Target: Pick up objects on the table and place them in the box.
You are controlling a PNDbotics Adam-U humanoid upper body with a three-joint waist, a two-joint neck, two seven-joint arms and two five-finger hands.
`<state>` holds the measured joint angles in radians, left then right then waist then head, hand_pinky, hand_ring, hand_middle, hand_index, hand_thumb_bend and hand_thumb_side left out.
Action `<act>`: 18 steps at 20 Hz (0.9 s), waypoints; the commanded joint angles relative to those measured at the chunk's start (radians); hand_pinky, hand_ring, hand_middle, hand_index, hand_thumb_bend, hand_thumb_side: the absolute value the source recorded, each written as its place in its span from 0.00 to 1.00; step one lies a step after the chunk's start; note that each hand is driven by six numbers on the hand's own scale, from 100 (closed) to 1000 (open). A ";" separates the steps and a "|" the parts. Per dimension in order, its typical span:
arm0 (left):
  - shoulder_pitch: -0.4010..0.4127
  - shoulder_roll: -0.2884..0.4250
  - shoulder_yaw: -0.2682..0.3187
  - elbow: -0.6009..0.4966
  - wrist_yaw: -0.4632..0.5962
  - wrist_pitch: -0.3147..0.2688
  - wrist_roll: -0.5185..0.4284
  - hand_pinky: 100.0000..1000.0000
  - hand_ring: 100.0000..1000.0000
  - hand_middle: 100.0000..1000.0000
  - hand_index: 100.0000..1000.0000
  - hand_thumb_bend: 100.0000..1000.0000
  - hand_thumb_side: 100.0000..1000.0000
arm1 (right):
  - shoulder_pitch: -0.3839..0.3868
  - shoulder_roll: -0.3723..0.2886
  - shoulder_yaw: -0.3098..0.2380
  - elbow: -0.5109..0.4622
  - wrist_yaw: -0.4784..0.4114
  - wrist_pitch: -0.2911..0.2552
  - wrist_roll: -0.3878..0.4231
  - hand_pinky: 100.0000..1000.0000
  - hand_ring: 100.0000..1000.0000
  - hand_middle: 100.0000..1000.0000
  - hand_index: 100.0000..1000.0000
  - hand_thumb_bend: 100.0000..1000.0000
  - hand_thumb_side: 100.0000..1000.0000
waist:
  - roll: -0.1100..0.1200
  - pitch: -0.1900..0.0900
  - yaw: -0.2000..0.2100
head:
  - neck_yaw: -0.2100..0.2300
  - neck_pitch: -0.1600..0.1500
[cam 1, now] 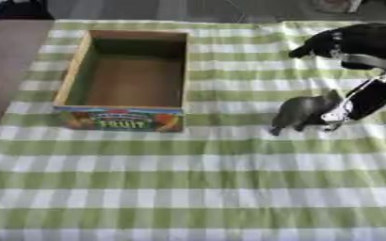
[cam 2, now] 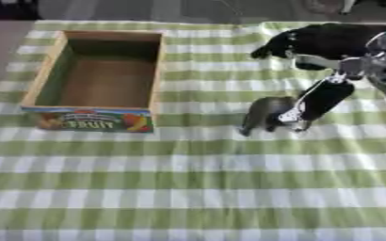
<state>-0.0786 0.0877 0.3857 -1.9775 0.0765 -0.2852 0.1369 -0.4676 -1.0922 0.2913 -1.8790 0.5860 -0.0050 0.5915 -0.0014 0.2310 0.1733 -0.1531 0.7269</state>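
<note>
A small grey animal-shaped figure (cam 1: 299, 112) stands on the green-and-white checked cloth, to the right of the box. My right hand (cam 1: 363, 100) comes down from the upper right and is open at the figure's right side, with a black finger (cam 2: 318, 101) lying across it. The hand's other black finger fills the upper right corner. The wooden box (cam 1: 74, 70), with a colourful FRUIT label on its front wall, stands open at the left and holds nothing. My left hand is not visible.
The checked cloth (cam 1: 188, 188) covers the table down to the near edge. A bare brown strip of table (cam 1: 7, 70) runs along the left side of the box. Dark floor lies beyond the far edge.
</note>
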 commanded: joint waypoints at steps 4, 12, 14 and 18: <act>-0.006 0.015 -0.004 -0.022 0.005 -0.001 -0.006 0.22 0.29 0.61 0.41 0.00 0.70 | -0.028 0.010 0.020 0.091 0.046 0.003 0.012 0.94 0.97 0.85 1.00 0.51 0.50 | 0.002 -0.011 0.004 | -0.005 -0.013; -0.005 0.013 -0.004 -0.022 0.005 0.000 -0.007 0.22 0.29 0.61 0.40 0.00 0.70 | -0.044 0.034 0.035 0.164 0.054 -0.015 0.018 0.94 0.97 0.84 0.99 0.49 0.49 | 0.003 -0.010 0.005 | -0.005 -0.013; -0.005 0.013 -0.004 -0.022 0.005 -0.001 -0.007 0.22 0.29 0.61 0.40 0.00 0.70 | -0.050 0.038 0.037 0.184 0.062 -0.016 0.020 0.93 0.96 0.83 0.98 0.48 0.48 | 0.004 -0.009 0.006 | -0.005 -0.015; -0.005 0.012 -0.003 -0.022 0.005 -0.001 -0.006 0.22 0.29 0.61 0.40 0.00 0.70 | -0.059 0.050 0.043 0.234 0.081 -0.025 0.022 0.93 0.96 0.82 0.97 0.47 0.47 | 0.004 -0.008 0.009 | -0.005 -0.016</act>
<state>-0.0786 0.0870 0.3851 -1.9775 0.0767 -0.2836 0.1347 -0.5108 -1.0238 0.3423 -1.6563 0.6580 -0.0249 0.6129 0.0025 0.2346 0.1813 -0.1546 0.7194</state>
